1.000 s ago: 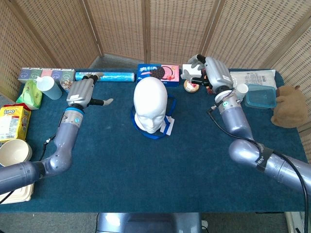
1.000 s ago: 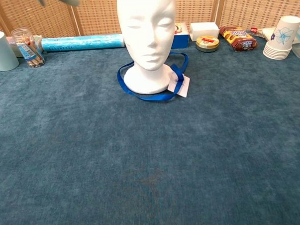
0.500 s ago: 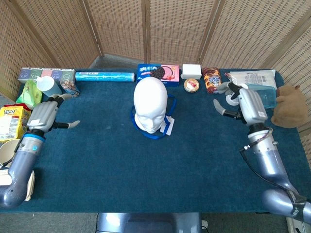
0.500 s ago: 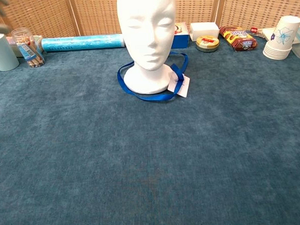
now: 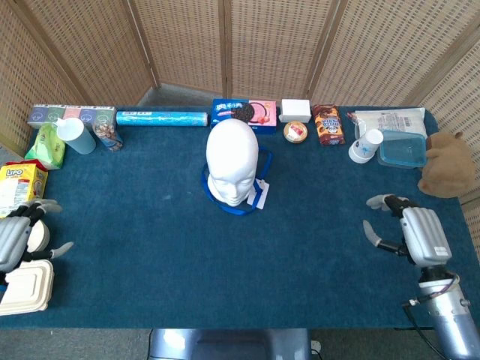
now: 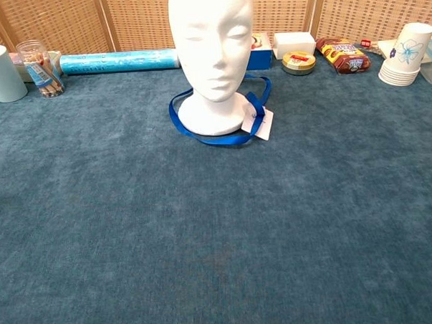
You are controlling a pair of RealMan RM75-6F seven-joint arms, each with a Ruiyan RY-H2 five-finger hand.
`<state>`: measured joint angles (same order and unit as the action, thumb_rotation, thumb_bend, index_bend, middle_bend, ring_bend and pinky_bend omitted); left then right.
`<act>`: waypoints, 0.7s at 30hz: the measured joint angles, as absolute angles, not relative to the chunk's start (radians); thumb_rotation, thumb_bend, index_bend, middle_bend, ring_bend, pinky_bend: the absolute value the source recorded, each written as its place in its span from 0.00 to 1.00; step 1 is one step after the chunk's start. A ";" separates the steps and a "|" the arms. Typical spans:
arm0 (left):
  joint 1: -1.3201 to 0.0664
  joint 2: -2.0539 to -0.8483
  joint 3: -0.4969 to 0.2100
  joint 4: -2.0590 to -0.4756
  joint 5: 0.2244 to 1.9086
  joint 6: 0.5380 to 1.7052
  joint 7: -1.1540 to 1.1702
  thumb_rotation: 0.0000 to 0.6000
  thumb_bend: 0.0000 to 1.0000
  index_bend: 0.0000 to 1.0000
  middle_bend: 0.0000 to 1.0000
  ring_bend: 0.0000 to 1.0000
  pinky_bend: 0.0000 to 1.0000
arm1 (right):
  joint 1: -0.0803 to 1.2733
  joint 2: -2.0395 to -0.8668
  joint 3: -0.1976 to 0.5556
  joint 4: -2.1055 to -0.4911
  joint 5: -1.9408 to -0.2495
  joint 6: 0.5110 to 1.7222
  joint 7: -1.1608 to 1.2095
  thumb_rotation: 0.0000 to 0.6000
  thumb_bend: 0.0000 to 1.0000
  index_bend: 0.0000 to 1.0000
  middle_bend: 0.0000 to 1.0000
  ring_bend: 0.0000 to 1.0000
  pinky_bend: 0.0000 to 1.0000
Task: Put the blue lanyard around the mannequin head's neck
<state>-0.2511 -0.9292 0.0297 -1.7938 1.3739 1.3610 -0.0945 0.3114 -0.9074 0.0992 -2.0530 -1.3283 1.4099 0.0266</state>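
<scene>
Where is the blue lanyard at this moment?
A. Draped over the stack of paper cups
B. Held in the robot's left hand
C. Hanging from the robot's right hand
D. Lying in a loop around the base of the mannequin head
D: the blue lanyard lies on the table as a loop around the base of the mannequin head, and both hands are far from it at the table's edges.

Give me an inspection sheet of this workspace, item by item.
Surface: blue cloth table.
Job's things: blue lanyard loops the base of the white mannequin head; its card lies in front.
Clutter: snack boxes, blue roll, paper cups, cookie jar along the back; containers at left.
Hands: left hand and right hand open, holding nothing, at the near corners.
Cables: nothing seen.
Surroundings: wicker screens.
</scene>
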 measured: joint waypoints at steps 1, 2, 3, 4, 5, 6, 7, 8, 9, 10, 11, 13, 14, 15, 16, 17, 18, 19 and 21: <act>-0.229 -0.926 0.048 -1.793 1.396 1.380 -0.102 0.66 0.14 0.29 0.25 0.18 0.28 | 0.292 -0.907 0.085 -2.053 -1.344 1.425 0.022 0.47 0.44 0.36 0.41 0.41 0.43; -0.212 -0.924 0.061 -1.793 1.411 1.391 -0.105 0.66 0.14 0.29 0.25 0.19 0.28 | 0.279 -0.908 0.075 -2.053 -1.355 1.437 0.019 0.46 0.44 0.37 0.41 0.41 0.43; -0.197 -0.922 0.073 -1.794 1.424 1.401 -0.108 0.66 0.14 0.29 0.25 0.19 0.28 | 0.266 -0.909 0.065 -2.051 -1.364 1.447 0.014 0.46 0.44 0.37 0.41 0.41 0.43; -0.176 -0.919 0.088 -1.794 1.440 1.416 -0.111 0.66 0.14 0.30 0.25 0.19 0.28 | 0.248 -0.912 0.053 -2.048 -1.376 1.462 0.002 0.46 0.44 0.37 0.41 0.41 0.43; -0.159 -0.917 0.099 -1.794 1.450 1.430 -0.113 0.66 0.14 0.30 0.25 0.19 0.28 | 0.233 -0.916 0.045 -2.045 -1.386 1.478 -0.009 0.47 0.44 0.37 0.41 0.41 0.43; -0.142 -0.916 0.109 -1.794 1.460 1.444 -0.114 0.66 0.14 0.30 0.25 0.19 0.28 | 0.216 -0.920 0.035 -2.041 -1.395 1.496 -0.023 0.47 0.44 0.37 0.41 0.41 0.43; -0.120 -0.915 0.122 -1.793 1.474 1.463 -0.114 0.66 0.14 0.30 0.25 0.19 0.28 | 0.191 -0.925 0.021 -2.036 -1.406 1.521 -0.040 0.47 0.44 0.37 0.41 0.41 0.43; -0.104 -0.915 0.131 -1.793 1.482 1.475 -0.113 0.66 0.14 0.31 0.26 0.19 0.28 | 0.171 -0.929 0.010 -2.033 -1.417 1.537 -0.049 0.46 0.44 0.37 0.41 0.41 0.43; -0.089 -0.915 0.139 -1.793 1.488 1.484 -0.112 0.66 0.15 0.31 0.26 0.19 0.28 | 0.153 -0.932 -0.001 -2.030 -1.428 1.551 -0.053 0.47 0.44 0.37 0.41 0.41 0.43; -0.073 -0.915 0.151 -1.794 1.498 1.492 -0.112 0.66 0.14 0.31 0.26 0.19 0.28 | 0.131 -0.934 -0.016 -2.025 -1.442 1.565 -0.055 0.47 0.44 0.37 0.42 0.41 0.43; -0.062 -0.914 0.160 -1.794 1.506 1.496 -0.112 0.66 0.14 0.32 0.26 0.19 0.28 | 0.117 -0.935 -0.025 -2.023 -1.451 1.573 -0.054 0.47 0.44 0.38 0.42 0.41 0.43; -0.042 -0.909 0.172 -1.798 1.516 1.506 -0.114 0.66 0.14 0.32 0.26 0.19 0.28 | 0.091 -0.935 -0.037 -2.017 -1.471 1.592 -0.049 0.47 0.44 0.38 0.42 0.41 0.43; -0.035 -0.908 0.174 -1.800 1.519 1.511 -0.116 0.67 0.15 0.32 0.26 0.19 0.28 | 0.082 -0.935 -0.041 -2.014 -1.477 1.598 -0.046 0.47 0.44 0.38 0.42 0.41 0.43; -0.028 -0.905 0.175 -1.804 1.522 1.516 -0.120 0.67 0.15 0.32 0.26 0.19 0.28 | 0.075 -0.934 -0.044 -2.012 -1.484 1.603 -0.040 0.47 0.44 0.38 0.42 0.41 0.43; -0.022 -0.901 0.176 -1.810 1.526 1.520 -0.126 0.66 0.15 0.32 0.26 0.19 0.28 | 0.066 -0.933 -0.046 -2.006 -1.493 1.609 -0.032 0.47 0.44 0.38 0.42 0.41 0.43; -0.018 -0.898 0.176 -1.813 1.529 1.523 -0.129 0.67 0.15 0.32 0.26 0.19 0.28 | 0.061 -0.933 -0.046 -2.001 -1.499 1.613 -0.027 0.47 0.44 0.39 0.42 0.41 0.43; -0.016 -0.895 0.175 -1.816 1.532 1.526 -0.129 0.67 0.15 0.32 0.26 0.19 0.28 | 0.056 -0.933 -0.046 -1.996 -1.503 1.617 -0.023 0.47 0.44 0.39 0.42 0.41 0.43; -0.013 -0.893 0.173 -1.818 1.536 1.528 -0.127 0.67 0.15 0.32 0.26 0.19 0.28 | 0.052 -0.934 -0.046 -1.991 -1.506 1.618 -0.017 0.47 0.44 0.39 0.42 0.41 0.43; -0.008 -0.891 0.169 -1.822 1.537 1.533 -0.120 0.67 0.15 0.32 0.26 0.19 0.28 | 0.047 -0.934 -0.044 -1.986 -1.507 1.617 -0.007 0.47 0.44 0.39 0.42 0.42 0.43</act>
